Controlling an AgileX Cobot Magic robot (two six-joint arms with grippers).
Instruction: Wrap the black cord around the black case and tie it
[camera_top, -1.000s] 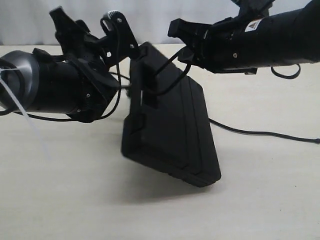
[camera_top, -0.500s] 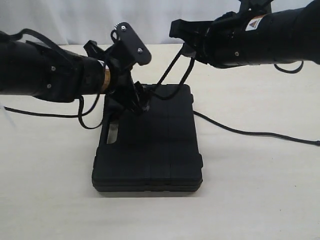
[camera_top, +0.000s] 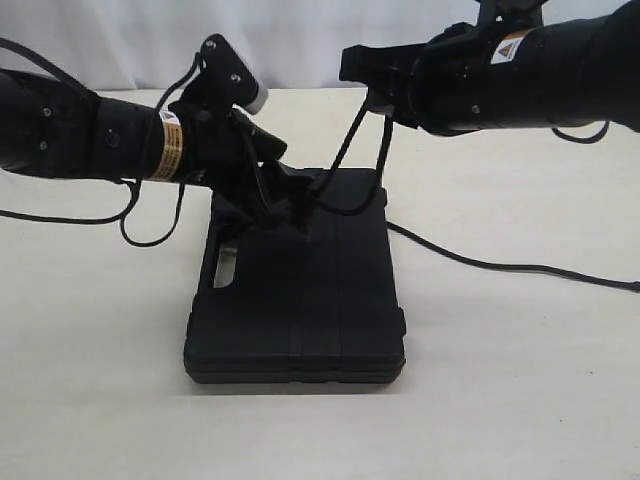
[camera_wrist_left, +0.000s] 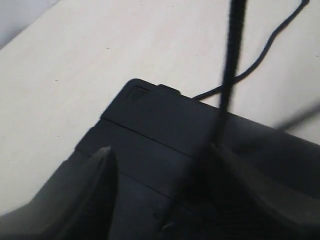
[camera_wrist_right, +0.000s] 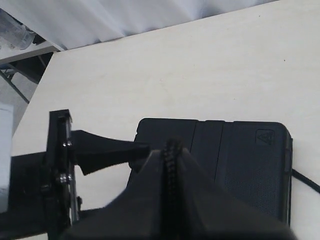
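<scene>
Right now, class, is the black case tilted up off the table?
No: in the exterior view the black case lies flat on the table, lid facing up.

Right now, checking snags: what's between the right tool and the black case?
Only two strands of the black cord, shown in the exterior view.

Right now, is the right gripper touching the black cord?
Touching. The right wrist view shows the right gripper shut, with the black cord pinched between its two fingers and no gap on either side.
</scene>
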